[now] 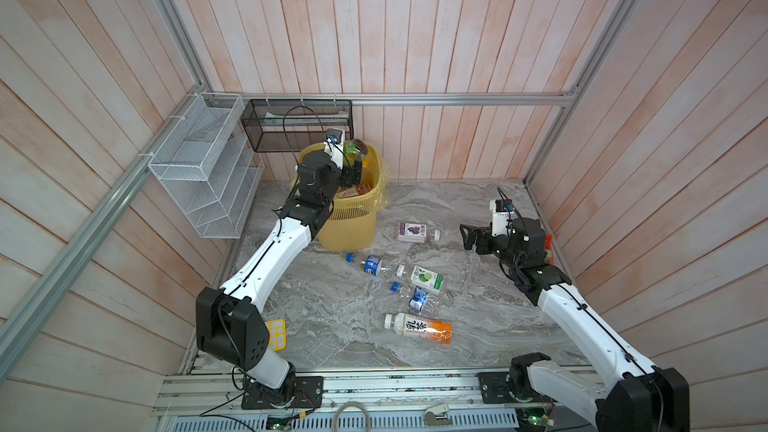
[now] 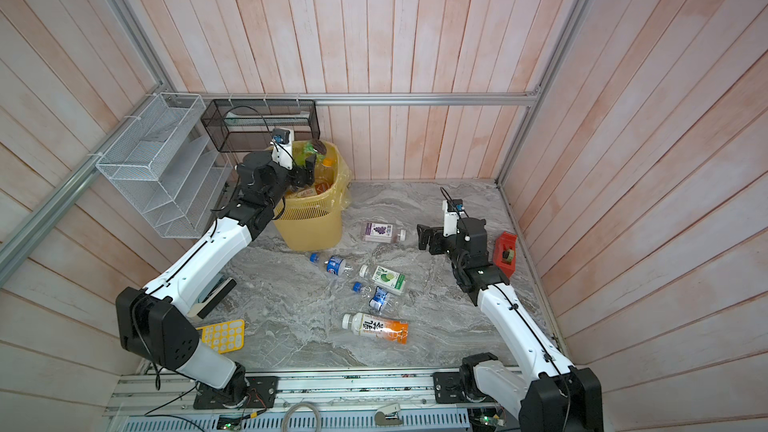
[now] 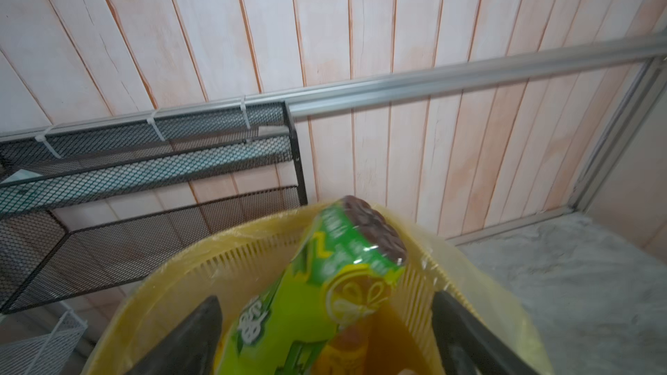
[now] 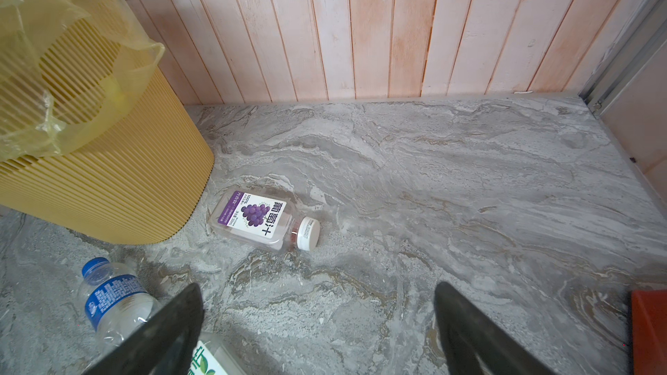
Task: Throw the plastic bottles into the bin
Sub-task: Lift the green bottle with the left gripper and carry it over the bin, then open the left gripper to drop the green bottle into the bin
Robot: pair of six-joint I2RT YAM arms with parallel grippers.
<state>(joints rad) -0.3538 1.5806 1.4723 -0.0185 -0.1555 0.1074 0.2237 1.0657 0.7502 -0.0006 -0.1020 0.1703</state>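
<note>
My left gripper (image 1: 354, 164) (image 2: 309, 168) (image 3: 325, 299) hangs open over the yellow lattice bin (image 1: 349, 222) (image 2: 311, 226) (image 3: 180, 257) (image 4: 108, 182). A green-labelled bottle (image 1: 355, 147) (image 2: 311, 147) (image 3: 306, 312) lies loose between its spread jaws, brown base up, above other bottles in the bin. My right gripper (image 1: 466, 236) (image 2: 422, 236) (image 4: 317, 287) is open and empty above the table. Lying on the table are a grape-label bottle (image 1: 415, 231) (image 4: 263, 220), a blue-label clear bottle (image 1: 370, 264) (image 4: 112, 301), a lime-label bottle (image 1: 424, 279), a crushed clear bottle (image 1: 415, 297) and an orange bottle (image 1: 419, 328).
A white wire rack (image 1: 208, 168) and a black mesh basket (image 1: 297, 124) hang on the walls beside the bin. A red tape dispenser (image 2: 505, 251) (image 4: 649, 330) sits by the right wall behind my right arm. A yellow keypad-like item (image 2: 222, 334) lies front left.
</note>
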